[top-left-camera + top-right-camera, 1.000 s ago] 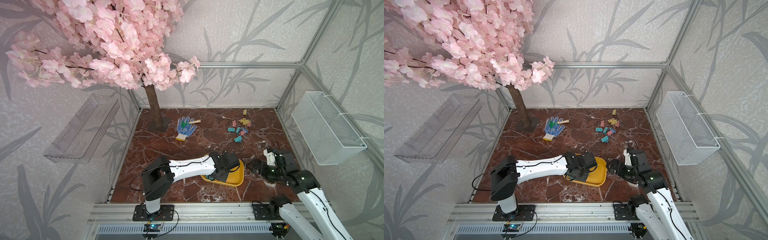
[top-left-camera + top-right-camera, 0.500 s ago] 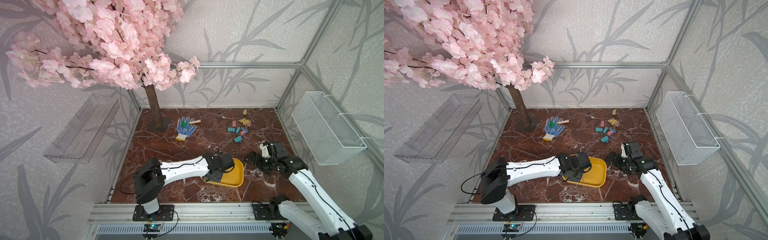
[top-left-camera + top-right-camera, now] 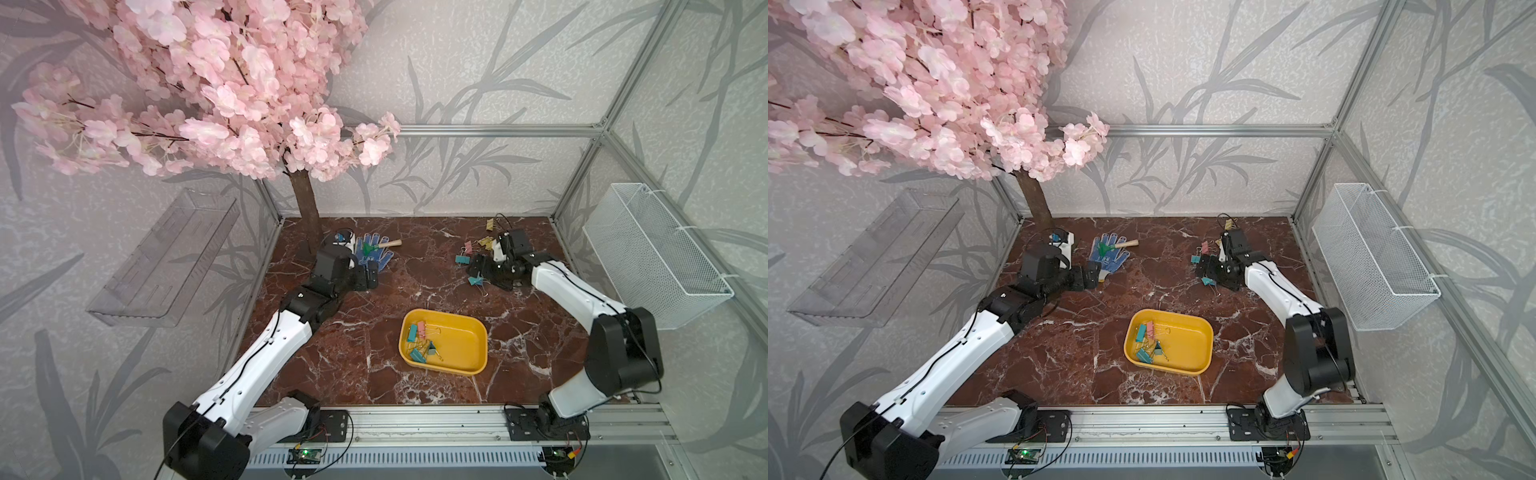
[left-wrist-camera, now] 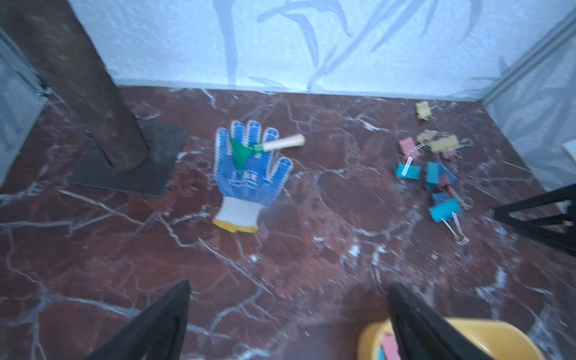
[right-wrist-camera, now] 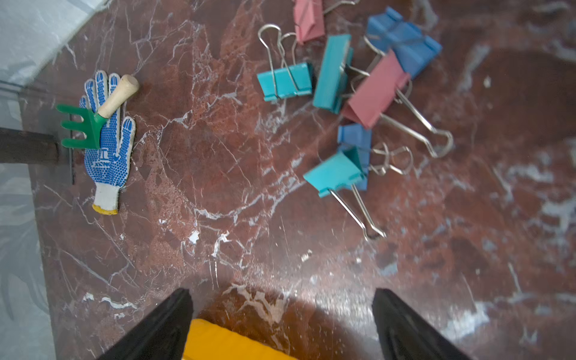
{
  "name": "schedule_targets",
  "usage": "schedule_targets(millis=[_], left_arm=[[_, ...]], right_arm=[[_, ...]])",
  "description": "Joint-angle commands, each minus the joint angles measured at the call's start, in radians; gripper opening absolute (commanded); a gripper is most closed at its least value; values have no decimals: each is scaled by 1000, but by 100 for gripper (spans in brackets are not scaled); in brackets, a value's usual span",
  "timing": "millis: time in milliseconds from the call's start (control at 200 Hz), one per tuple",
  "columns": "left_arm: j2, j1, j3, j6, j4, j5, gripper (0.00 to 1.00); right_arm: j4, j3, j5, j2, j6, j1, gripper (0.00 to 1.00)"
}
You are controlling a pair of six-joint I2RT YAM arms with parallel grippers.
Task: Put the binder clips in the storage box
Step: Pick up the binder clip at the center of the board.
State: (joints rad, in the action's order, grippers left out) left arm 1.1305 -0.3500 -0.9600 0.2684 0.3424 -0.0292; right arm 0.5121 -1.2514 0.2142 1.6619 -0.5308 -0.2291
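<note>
Both my arms have come away from the storage box (image 3: 467, 336) in the last second. My left gripper (image 3: 371, 276), which was shut over the box, has pulled back and spread wide. My right gripper (image 3: 478, 268) has swung out to the loose clips.

Nearest me, the yellow storage box sits front and centre on the marble. A handful of binder clips (image 3: 421, 344) is heaped at one end and the rest of its floor is bare. I judge that a drop-off is just done and the next pick is in hand, with a good share of clips still outside.

Further out, my left gripper hovers empty just beside the cuff of the blue-dotted glove (image 3: 376, 251). A small green rake (image 3: 384, 245) lies on the glove, and neither is my concern.

My right gripper has its fingers wide apart with nothing between them, at the near edge of the loose pile (image 5: 358, 93). The closest piece is a teal clip (image 5: 335, 173) resting against a blue one, its wire handles trailing toward the box side. Next I should lower, straddle the teal body rather than the thin wire, and close. The overlapping loops may drag a neighbour along.

Farthest, a yellow clip (image 3: 492, 225) lies alone near the back wall.

The only print I can find is a blue mark on the glove's palm, too blurred to read.
</note>
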Motion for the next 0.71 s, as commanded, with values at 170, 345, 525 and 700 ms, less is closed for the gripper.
schedule_targets(millis=[170,345,525,700], left_arm=[[94,111,47,-208,-174,285,100],[49,113,139,-232,-341,487,100],[86,103,101,-296,-263,541,100],[75,101,90,-316,-231,488,100]], right_arm=[[94,-393,-32,325,250,6,80],[161,-613,-55,505,351,10,74],[315,-874,-29,693,392,26,74],[415,-1003,-22,783,391,29,55]])
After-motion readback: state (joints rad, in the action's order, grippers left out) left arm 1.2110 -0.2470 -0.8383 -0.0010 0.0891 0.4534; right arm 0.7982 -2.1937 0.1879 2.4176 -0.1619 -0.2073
